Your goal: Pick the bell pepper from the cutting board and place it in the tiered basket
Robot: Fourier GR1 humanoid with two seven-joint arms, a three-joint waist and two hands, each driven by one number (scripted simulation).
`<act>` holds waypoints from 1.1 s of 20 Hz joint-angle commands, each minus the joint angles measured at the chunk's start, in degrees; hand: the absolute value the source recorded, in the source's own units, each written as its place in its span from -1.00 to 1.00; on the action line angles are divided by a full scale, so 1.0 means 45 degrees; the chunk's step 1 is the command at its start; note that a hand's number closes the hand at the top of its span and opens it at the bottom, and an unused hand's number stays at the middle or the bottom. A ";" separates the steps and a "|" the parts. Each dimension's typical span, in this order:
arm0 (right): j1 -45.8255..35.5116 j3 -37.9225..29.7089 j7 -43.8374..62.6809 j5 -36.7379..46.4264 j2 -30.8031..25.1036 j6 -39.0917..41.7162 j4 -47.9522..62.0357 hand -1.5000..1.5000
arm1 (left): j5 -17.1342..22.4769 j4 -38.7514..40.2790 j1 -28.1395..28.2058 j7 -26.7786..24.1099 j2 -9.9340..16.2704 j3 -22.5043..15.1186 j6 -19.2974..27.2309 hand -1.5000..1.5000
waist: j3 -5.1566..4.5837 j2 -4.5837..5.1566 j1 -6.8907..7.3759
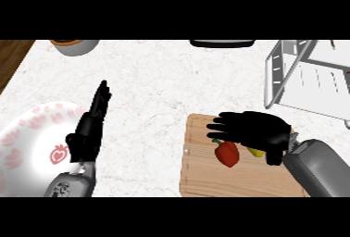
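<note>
A red bell pepper (228, 154) with a green stem lies on the wooden cutting board (205, 178) at the lower middle. My right hand (256, 129) hovers just above and behind the pepper, palm down, its fingers relaxed and pointing left. A small yellow thing (255, 152) peeks out under the palm, mostly hidden. The white wire tiered basket (301, 78) stands at the upper right. My left hand (92, 122) rests at the left with straight fingers pointing up, holding nothing.
A white plate (27, 143) with pink strawberry prints lies at the lower left under the left forearm. A grey bowl (75, 46) sits at the top left and a dark object (222, 43) at the top edge. The counter (157, 83) is white marble.
</note>
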 commanded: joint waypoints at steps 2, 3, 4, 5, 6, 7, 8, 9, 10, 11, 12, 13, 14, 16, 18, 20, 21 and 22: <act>0.0437 0.0125 -0.0306 0.0629 0.0486 0.0543 -0.0262 -1.00 | -0.0268 -0.0469 -0.0202 0.0699 0.0054 0.0162 -0.0182 0.00 | 0.0001 -0.0003 -0.0018; -0.0286 -0.0023 -0.0667 0.0651 0.0498 0.0530 0.0870 -1.00 | -0.0537 -0.0673 0.0141 0.0518 -0.0310 -0.0324 0.0064 0.00 | 0.0002 0.0005 0.0029; 0.0080 0.0035 -0.1077 0.0813 0.0305 -0.0064 0.0951 -1.00 | -0.0347 -0.0026 -0.0359 0.0240 -0.0142 0.0304 -0.0003 0.00 | 0.0001 0.0012 0.0000; -0.0313 0.0216 -0.0257 0.0948 0.1253 0.0379 0.1126 -1.00 | -0.0089 -0.0458 0.0169 0.0126 0.0035 0.0240 -0.0447 0.00 | 0.0000 0.0008 0.0035; 0.0304 0.0078 -0.0892 0.0966 0.0683 -0.0475 0.1508 -1.00 | 0.0100 -0.0573 -0.0332 0.0877 0.0134 0.0516 -0.0564 0.00 | 0.0003 0.0010 0.0011; -0.0709 -0.0279 -0.1021 0.0730 0.0820 0.0514 0.1595 -1.00 | 0.0098 0.0278 -0.0371 -0.0084 -0.0072 0.0576 -0.0549 0.00 | -0.0001 0.0017 0.0013; 0.0336 0.0146 -0.0310 0.1096 0.1210 0.0183 0.1036 -1.00 | -0.0194 0.0283 -0.0396 0.0099 -0.0176 0.0498 -0.0343 0.00 | 0.0000 0.0006 -0.0024; -0.0806 -0.0231 -0.1150 0.0940 0.1259 -0.0226 0.2791 -1.00 | -0.0350 -0.0112 -0.0046 0.0116 -0.0258 0.0291 -0.0188 0.00 | 0.0002 0.0023 0.0064; -0.0299 0.0068 -0.0585 0.1338 0.1527 -0.0070 0.1986 -1.00 | -0.0224 -0.0878 -0.0237 0.0997 -0.0069 0.0349 -0.0506 0.00 | 0.0002 0.0003 0.0024; 0.0084 -0.0069 -0.0897 0.1335 0.1336 -0.0296 0.1888 -1.00 | -0.0389 -0.0019 -0.0239 0.0320 -0.0305 0.0464 -0.0251 0.00 | 0.0001 0.0007 -0.0009; 0.0297 0.0435 -0.0555 0.1683 0.1791 -0.0970 0.2483 -1.00 | -0.0824 -0.0135 -0.0452 0.0630 -0.0636 0.0008 0.0117 0.00 | 0.0003 0.0013 0.0002; 0.0098 0.0110 -0.0739 0.1490 0.1668 -0.0423 0.2121 -1.00 | -0.0243 -0.1732 0.0143 0.1534 0.0090 0.0426 -0.0597 0.00 | 0.0003 -0.0005 0.0036; 0.0359 0.0310 -0.0128 0.1617 0.2264 -0.0419 0.1744 -1.00 | -0.0127 0.0533 -0.0047 -0.0561 -0.0520 0.0491 -0.0472 0.00 | -0.0002 0.0010 -0.0028; -0.0432 -0.0482 -0.1246 0.1477 0.1956 -0.0604 0.2969 -1.00 | -0.0665 -0.0572 0.0410 0.0119 -0.0614 0.0035 -0.0245 0.00 | 0.0002 0.0011 0.0028; 0.0735 -0.0184 -0.0920 0.1636 0.1474 0.0098 0.1062 -1.00 | -0.0580 0.0441 -0.0323 -0.0076 -0.0835 0.0440 -0.0096 0.00 | -0.0001 -0.0003 -0.0066; -0.0041 -0.0374 -0.1373 0.1981 0.2081 -0.1164 0.3619 -1.00 | -0.0338 -0.0114 -0.0347 0.0277 -0.0404 0.0699 -0.0609 0.00 | 0.0002 0.0018 0.0021; 0.1374 0.0144 -0.0989 0.2020 0.1964 -0.1128 0.2079 -1.00 | -0.0539 -0.0642 0.0250 0.0441 -0.0404 0.0426 -0.0551 0.00 | 0.0002 -0.0003 -0.0025; 0.0448 -0.0284 -0.1161 0.1842 0.2299 -0.0565 0.2712 -1.00 | -0.0519 0.0354 -0.0663 0.0275 -0.0450 0.0789 -0.0543 0.00 | 0.0001 0.0011 -0.0022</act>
